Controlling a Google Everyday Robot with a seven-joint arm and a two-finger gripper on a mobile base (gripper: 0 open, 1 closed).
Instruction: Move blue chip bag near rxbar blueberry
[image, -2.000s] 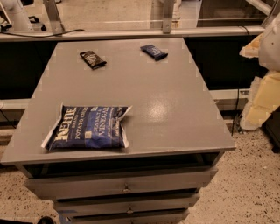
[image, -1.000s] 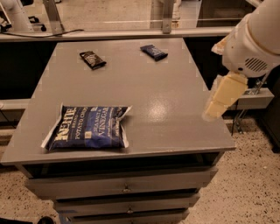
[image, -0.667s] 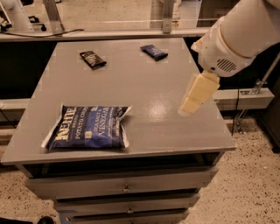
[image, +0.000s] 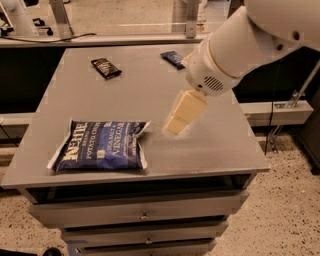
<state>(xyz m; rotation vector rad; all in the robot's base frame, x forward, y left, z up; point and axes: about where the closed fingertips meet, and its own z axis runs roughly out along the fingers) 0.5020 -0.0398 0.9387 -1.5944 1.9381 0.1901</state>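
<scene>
rxbar blueberry (image: 172, 57) partly behind arm (image: 250, 40) | hand (image: 181, 114) blurred above table (image: 220, 145) | arm cropped top-right

Thick, rounded arm (image: 265, 30) in a smooth white shell, at the upper right. Two small dark dots on the upper segment, close to a faint seam. Narrow pale cream ring between that segment and the wrist housing (image: 212, 70). Housing blunt and drum-shaped, white, with an oval patch of tiny dark vent holes on its lower face. Below it the gripper (image: 176, 124): pale cream-yellow, blocky, flat-sided, narrowing downward, over the right middle of the grey table (image: 125, 95).
</scene>
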